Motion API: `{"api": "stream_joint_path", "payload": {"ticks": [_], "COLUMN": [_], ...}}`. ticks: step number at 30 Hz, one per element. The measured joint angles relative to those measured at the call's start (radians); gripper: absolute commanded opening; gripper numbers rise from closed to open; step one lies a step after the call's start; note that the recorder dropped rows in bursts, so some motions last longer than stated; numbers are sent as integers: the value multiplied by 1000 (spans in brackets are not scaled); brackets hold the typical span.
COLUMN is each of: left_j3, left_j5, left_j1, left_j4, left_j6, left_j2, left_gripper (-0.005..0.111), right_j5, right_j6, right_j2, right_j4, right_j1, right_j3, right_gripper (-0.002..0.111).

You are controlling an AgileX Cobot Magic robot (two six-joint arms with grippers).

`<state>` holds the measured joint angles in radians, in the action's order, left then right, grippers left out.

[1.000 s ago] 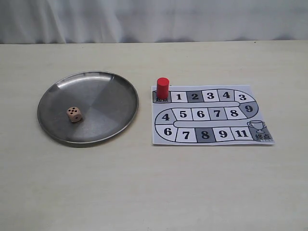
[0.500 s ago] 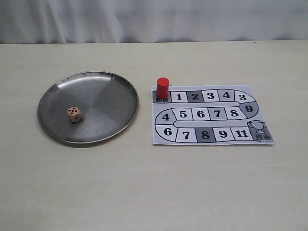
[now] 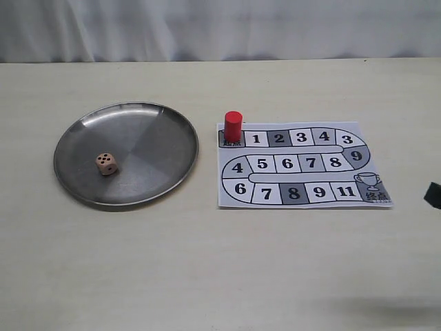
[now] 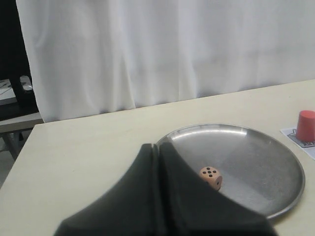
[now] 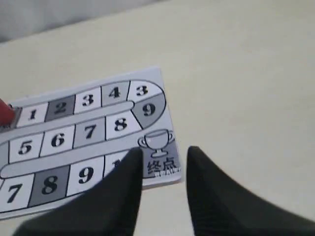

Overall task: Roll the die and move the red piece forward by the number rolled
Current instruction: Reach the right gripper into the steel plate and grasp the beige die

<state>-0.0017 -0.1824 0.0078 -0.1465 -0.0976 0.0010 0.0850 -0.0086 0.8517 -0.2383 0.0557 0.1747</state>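
The tan die (image 3: 106,163) lies in the left half of the round metal plate (image 3: 165,131), five pips up; in the left wrist view the die (image 4: 211,177) sits just beyond my left gripper (image 4: 158,147), which is shut and empty. The red piece (image 3: 233,126) stands on the start square of the paper game board (image 3: 303,165); its edge shows as the red piece (image 5: 5,112) in the right wrist view. My right gripper (image 5: 164,152) hovers partly open to the right of the board, holding nothing. A dark tip of the right gripper (image 3: 433,195) shows at the exterior view's right edge.
The board's finish square with the trophy (image 5: 156,141) lies beyond the right fingers. A white curtain (image 4: 162,49) hangs behind the table's far edge.
The right gripper's tip has entered at the right edge of the exterior view, with its shadow on the table's front right. Die and red piece have not moved.
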Motion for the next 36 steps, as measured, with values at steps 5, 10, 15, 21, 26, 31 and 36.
{"api": "stream_joint_path", "payload": {"ticks": [5, 10, 15, 21, 26, 31, 36], "left_j3": [0, 0, 0, 0, 0, 0, 0], "left_j5": [0, 0, 0, 0, 0, 0, 0], "left_j1": [0, 0, 0, 0, 0, 0, 0], "left_j4": [0, 0, 0, 0, 0, 0, 0], "left_j6": [0, 0, 0, 0, 0, 0, 0], "left_j2": [0, 0, 0, 0, 0, 0, 0], "left_gripper": [0, 0, 0, 0, 0, 0, 0], "right_j5": [-10, 44, -26, -203, -310, -355, -366], "right_j6": [19, 16, -29, -109, -159, -177, -182], "right_j2": [287, 511, 667, 851, 1042, 1252, 1449], "right_j4": [-2, -2, -2, -2, -2, -2, -4], "right_j1": [-69, -366, -540, -698, -782, -825, -831], "right_j3": [128, 306, 536, 848, 1110, 1342, 1542], "right_gripper": [70, 75, 75, 75, 75, 75, 75]}}
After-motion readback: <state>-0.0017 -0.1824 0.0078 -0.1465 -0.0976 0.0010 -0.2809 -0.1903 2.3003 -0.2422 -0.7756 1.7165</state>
